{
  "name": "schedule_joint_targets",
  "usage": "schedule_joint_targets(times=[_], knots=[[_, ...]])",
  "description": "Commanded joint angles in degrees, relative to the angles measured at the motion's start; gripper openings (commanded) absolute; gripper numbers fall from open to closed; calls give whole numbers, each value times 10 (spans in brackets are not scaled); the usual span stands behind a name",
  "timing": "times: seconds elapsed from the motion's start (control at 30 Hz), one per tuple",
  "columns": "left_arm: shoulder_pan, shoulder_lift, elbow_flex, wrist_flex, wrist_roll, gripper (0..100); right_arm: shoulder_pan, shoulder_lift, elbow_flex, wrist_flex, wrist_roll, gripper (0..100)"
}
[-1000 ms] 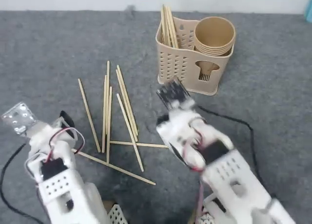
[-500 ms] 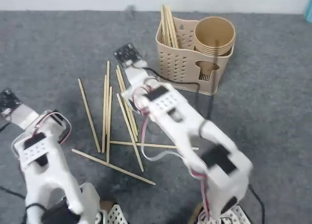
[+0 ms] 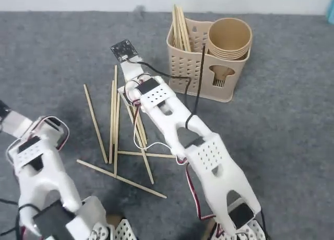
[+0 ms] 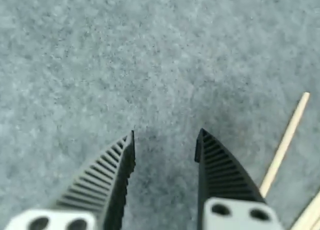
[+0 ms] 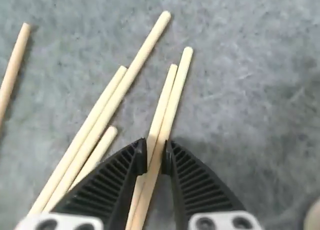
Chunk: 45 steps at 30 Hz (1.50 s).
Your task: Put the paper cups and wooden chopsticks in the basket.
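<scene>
At the left, the left gripper (image 4: 167,135) hangs over bare grey carpet (image 3: 57,52) with its jaws spread wide, gripping nothing; 1 chopstick (image 4: 284,142) lies just beside it. Further right, loose wooden chopsticks (image 3: 114,115) lie scattered on the carpet, some crossing each other. The right gripper (image 5: 155,144) is down among them, its jaws drawn almost together just over a pair of chopsticks (image 5: 172,85) that lie side by side. At the far right stands the basket (image 3: 195,75), with upright chopsticks (image 3: 179,23) in its left compartment and a stack of paper cups (image 3: 229,36) in its right one
</scene>
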Motion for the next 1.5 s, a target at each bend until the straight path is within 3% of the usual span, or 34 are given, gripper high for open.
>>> schedule_joint_targets(times=[0.0, 0.43, 0.7, 1.47], knots=[[-3, 0, -25, -10, 11, 191, 7, 25, -118, 43, -4, 69], [-3, 0, -24, -10, 11, 191, 25, 149, -395, 177, -9, 69], [-3, 0, -24, -10, 11, 191, 21, 214, -477, 181, -5, 69], [-3, 0, -22, -10, 11, 191, 19, 253, -465, 189, 42, 43]])
